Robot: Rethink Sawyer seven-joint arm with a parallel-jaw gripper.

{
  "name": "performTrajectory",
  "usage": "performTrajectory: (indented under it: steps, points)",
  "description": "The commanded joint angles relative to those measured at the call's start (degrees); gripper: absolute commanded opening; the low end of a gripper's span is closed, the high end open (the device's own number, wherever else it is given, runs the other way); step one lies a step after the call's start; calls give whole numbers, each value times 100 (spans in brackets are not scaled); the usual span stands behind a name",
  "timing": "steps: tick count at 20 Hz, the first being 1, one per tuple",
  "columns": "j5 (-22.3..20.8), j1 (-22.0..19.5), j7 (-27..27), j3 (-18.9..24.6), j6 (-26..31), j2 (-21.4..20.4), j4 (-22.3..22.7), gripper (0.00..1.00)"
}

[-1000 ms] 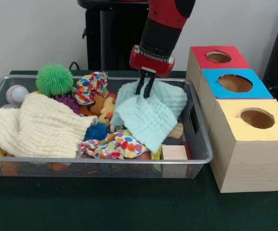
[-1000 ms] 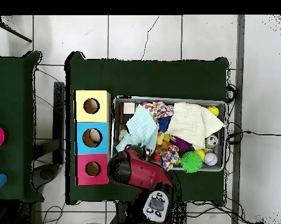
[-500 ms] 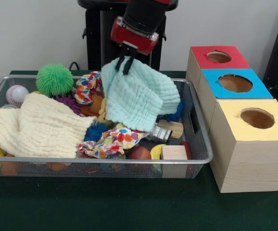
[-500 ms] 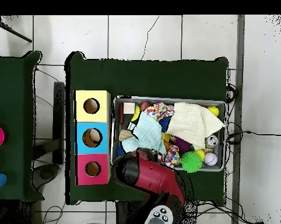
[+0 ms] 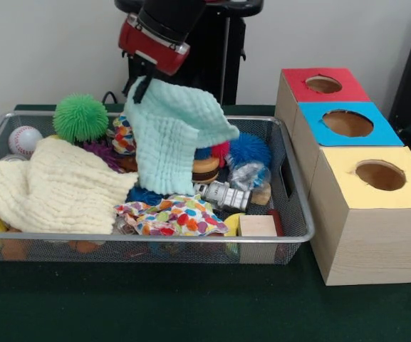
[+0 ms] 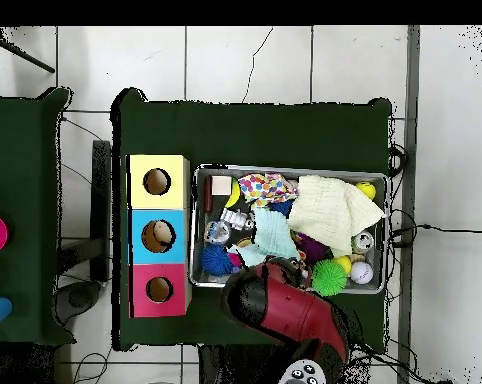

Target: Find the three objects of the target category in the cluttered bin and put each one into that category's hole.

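My gripper (image 5: pixel 137 87) is shut on a mint-green cloth (image 5: pixel 173 135) and holds it lifted over the middle of the wire-mesh bin (image 5: pixel 155 241). In the overhead view the arm hides the gripper; the cloth (image 6: pixel 275 232) hangs above the bin (image 6: pixel 315 171). One crumpled see-through bottle with blue markings (image 5: pixel 246 174) lies uncovered at the bin's right end in the front view, the left end in the overhead view (image 6: pixel 218 232). I see no other bottles. The blue-faced box's hole (image 5: pixel 347 122) (image 6: pixel 158 236) is to the right of the bin, between the red and yellow boxes.
A shiny metal can (image 5: pixel 223 194), a blue spiky ball (image 5: pixel 248 148) and a wooden block (image 5: pixel 257 226) lie near the bottle. A cream cloth (image 5: pixel 55 185), a patterned cloth (image 5: pixel 177 214), a green spiky ball (image 5: pixel 80 117) and a baseball (image 5: pixel 24 140) fill the rest.
The gripper rose and moved to the picture's left in the front view, carrying the mint cloth. This uncovered the bottle, the can and the blue spiky ball.
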Motion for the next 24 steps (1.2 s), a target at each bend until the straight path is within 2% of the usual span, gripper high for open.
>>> performTrajectory:
  steps: [1, 5, 9, 11, 12, 14, 16, 17, 21, 24]
  points:
    - [-409, -311, 609, 138, -361, 237, -255, 0]
    - [-511, -274, 564, 5, -287, 141, -262, 0]
    - [-598, -322, 476, 63, -77, 52, -364, 0]
    - [-545, -663, 569, 579, -216, 66, -211, 0]
    - [-531, -1038, 655, 1149, -496, 92, 1, 0]
    - [-534, -1206, 810, 1450, -792, 195, 146, 0]
    - [-531, -1278, 831, 1550, -780, 237, 182, 0]
    - [-575, -1262, 801, 1531, -727, 253, 142, 100]
    - [-497, -1188, 735, 1437, -336, 287, 13, 100]
    - [-533, -1150, 752, 1390, -428, 269, 16, 100]
